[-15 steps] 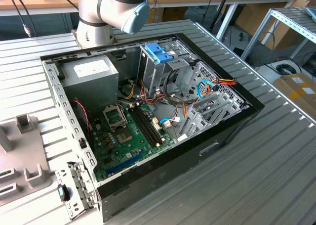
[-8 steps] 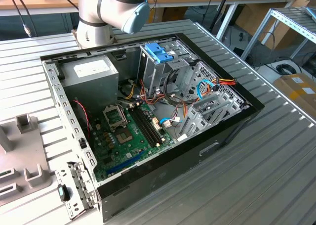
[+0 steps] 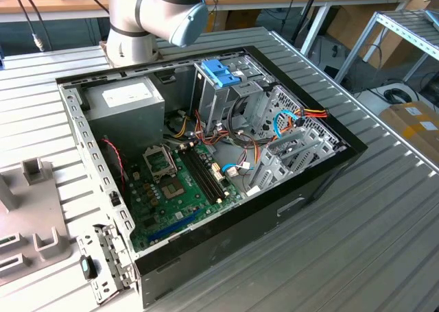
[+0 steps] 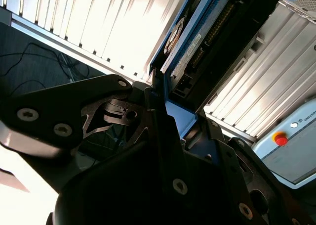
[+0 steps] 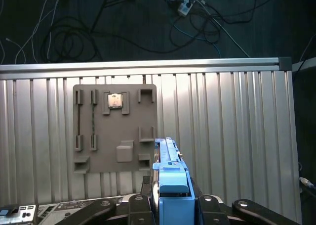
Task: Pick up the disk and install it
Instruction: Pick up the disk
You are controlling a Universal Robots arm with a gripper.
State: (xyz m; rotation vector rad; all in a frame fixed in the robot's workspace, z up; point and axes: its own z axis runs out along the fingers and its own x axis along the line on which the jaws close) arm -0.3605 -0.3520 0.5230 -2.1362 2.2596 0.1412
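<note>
Your pincer (image 5: 170, 198) is clamped on the disk (image 5: 169, 160): in the first wrist view the blue frame sits squeezed between the two black fingers (image 5: 146, 185), and you see the drive edge-on. Its long axis runs straight out from the pincer, away from the wrist, so the free end leads and the held end is buried in the jaws. In the second wrist view the same disk (image 4: 210, 39) shows its dark underside and blue edge rising out of the pincer (image 4: 173, 109).

The disk hangs clear above the ribbed metal table (image 5: 227, 136), touching nothing. The grey holder plate (image 5: 116, 136) lies beyond it on that table.

In the exterior view the arm (image 3: 154, 14) stands behind the open computer case (image 3: 240, 236), close to the drive cage (image 3: 236, 103) with its blue handle (image 3: 221, 72).
</note>
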